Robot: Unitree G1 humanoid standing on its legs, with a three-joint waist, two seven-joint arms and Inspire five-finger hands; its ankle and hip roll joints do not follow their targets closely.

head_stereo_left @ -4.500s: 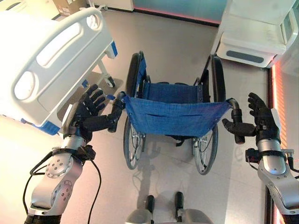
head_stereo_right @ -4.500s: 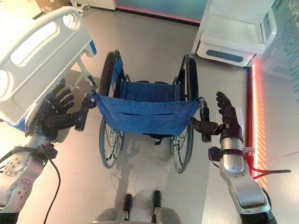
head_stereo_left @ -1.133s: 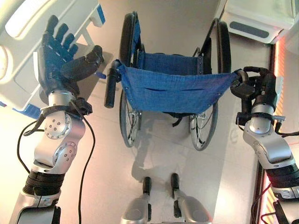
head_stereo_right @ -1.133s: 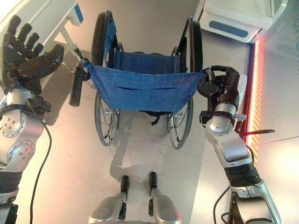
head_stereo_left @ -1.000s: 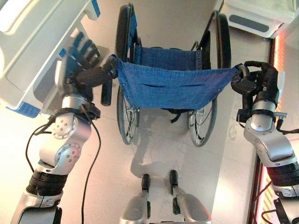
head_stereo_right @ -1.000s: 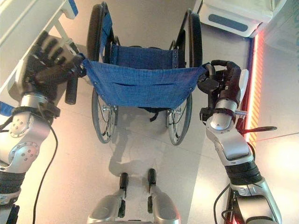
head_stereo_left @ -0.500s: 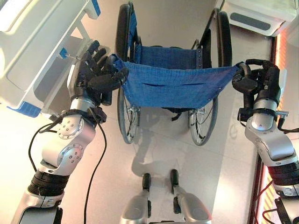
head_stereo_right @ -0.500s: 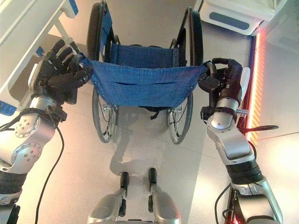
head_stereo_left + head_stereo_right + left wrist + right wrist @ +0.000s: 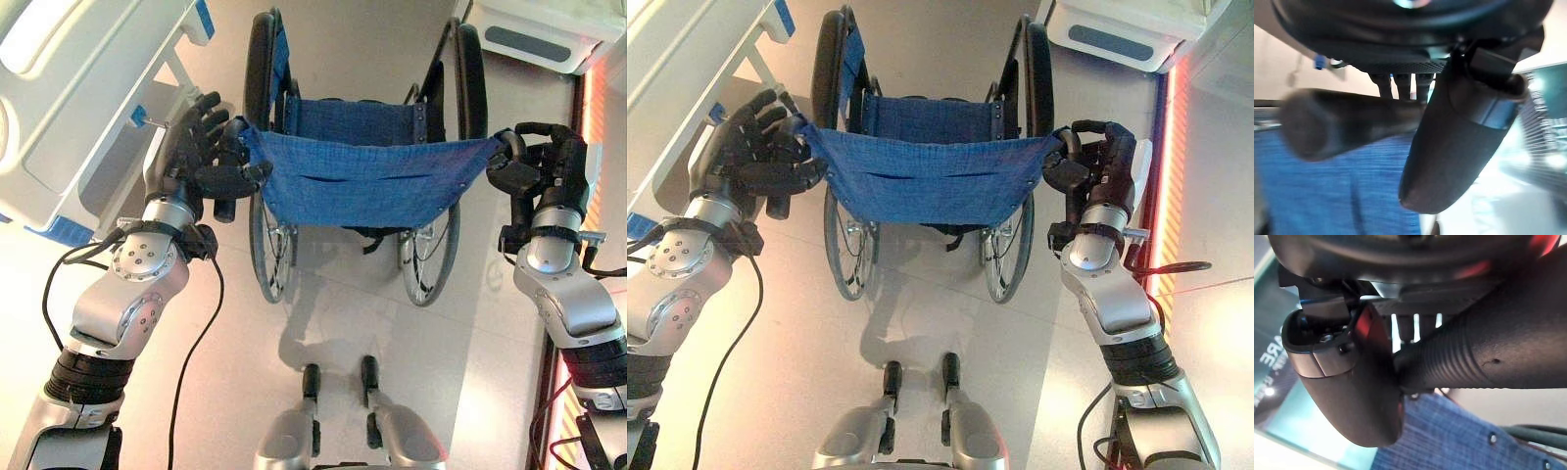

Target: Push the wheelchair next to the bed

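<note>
The wheelchair, with a blue cloth back and black wheels, stands straight ahead of me with its back toward me. My left hand is against its left push handle. The fingers stay straight and point up, while the thumb lies across the grip. My right hand is shut on the right push handle, with fingers curled over it and the thumb beside it. The white bed stands at the left, its footboard close to the wheelchair's left wheel.
A white cabinet-like unit stands at the back right. A red-lit strip runs along the floor on the right. Bare floor lies beyond the wheelchair, between the bed and the unit.
My left hand came down from a raised, open pose and moved in against the left handle, thumb now across it. The right hand has closed on its handle.
</note>
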